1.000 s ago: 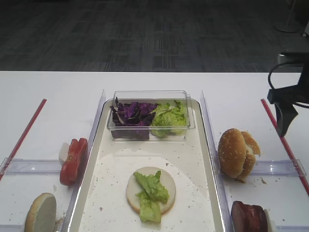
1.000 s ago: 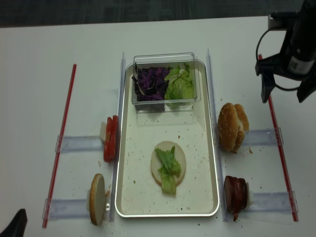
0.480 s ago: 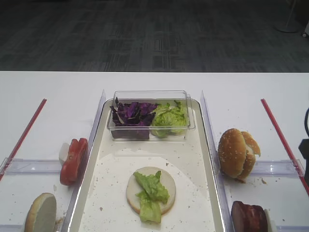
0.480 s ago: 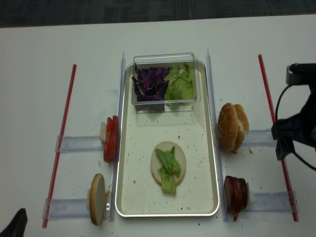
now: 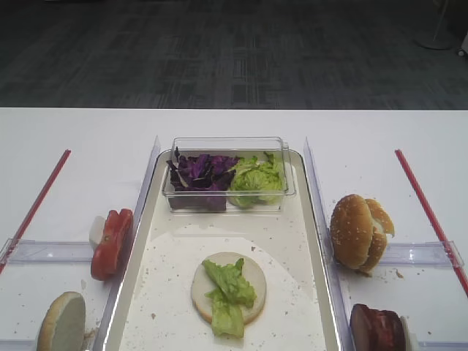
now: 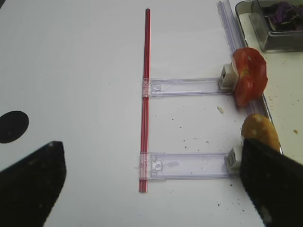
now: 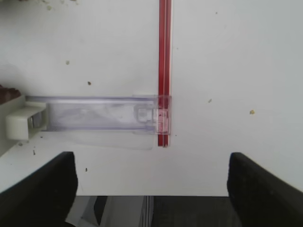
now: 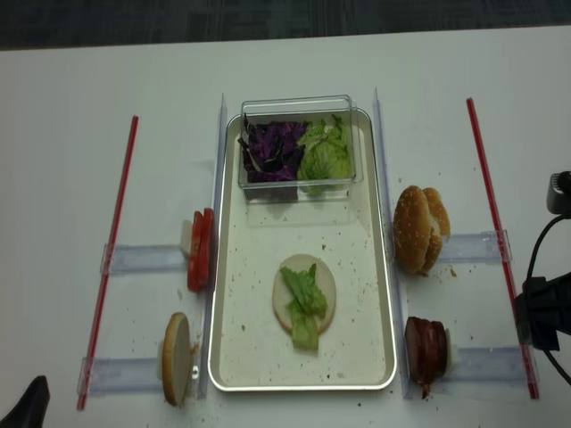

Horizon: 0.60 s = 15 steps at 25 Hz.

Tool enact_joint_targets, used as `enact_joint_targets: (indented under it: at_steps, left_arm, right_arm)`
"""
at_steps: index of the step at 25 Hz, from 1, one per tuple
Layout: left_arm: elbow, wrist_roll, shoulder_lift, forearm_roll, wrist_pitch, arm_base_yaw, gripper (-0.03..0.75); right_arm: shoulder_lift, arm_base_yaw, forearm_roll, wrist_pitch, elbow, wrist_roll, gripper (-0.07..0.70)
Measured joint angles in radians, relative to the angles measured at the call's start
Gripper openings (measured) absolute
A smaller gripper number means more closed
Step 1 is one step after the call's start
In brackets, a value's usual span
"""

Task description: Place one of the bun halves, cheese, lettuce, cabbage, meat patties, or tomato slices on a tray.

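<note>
Exterior high shows the tray (image 5: 139,292) with 1 pale bun half (image 5: 248,281) lying flat on it and a lettuce leaf (image 5: 228,289) draped over that — so the stack is begun and another layer looks due. No arm appears in this view. At the tray's far end a clear box (image 5: 228,143) holds purple cabbage (image 5: 199,172) on the left and more lettuce on the right. Outside the rim, tomato slices (image 5: 111,243) stand on edge at left with a bun half (image 5: 62,322) nearer the camera; at right sit the sesame bun halves (image 5: 358,232) and, at the bottom edge, the meat patties (image 5: 376,329).

The realsense overhead adds the right arm's dark body at the right edge, beside the patty holder (image 8: 486,364), and a sliver of the left arm at the bottom left corner. The right wrist view shows the right gripper (image 7: 150,189) with its 2 fingers spread wide and nothing between them, above bare table and a red strip (image 7: 164,71); a patty barely peeks in at left. The left wrist view shows the left gripper (image 6: 154,182) likewise spread and empty, over the left holders.

Judging by position, the right arm is drawing back along the right edge; the next move calls for carrying on to its rest at the near corner.
</note>
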Motion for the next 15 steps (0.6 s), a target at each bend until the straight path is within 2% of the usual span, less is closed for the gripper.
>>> enact_joint_targets:
  at_steps: [8, 15]
  left_arm:
    - [0.0, 0.0, 0.0, 0.0, 0.0, 0.0, 0.689]
    - [0.0, 0.0, 0.0, 0.0, 0.0, 0.0, 0.689]
  right_arm:
    - [-0.15, 0.0, 0.0, 0.037, 0.068, -0.012, 0.656]
    - [-0.341, 0.0, 0.0, 0.057, 0.078, -0.016, 0.656]
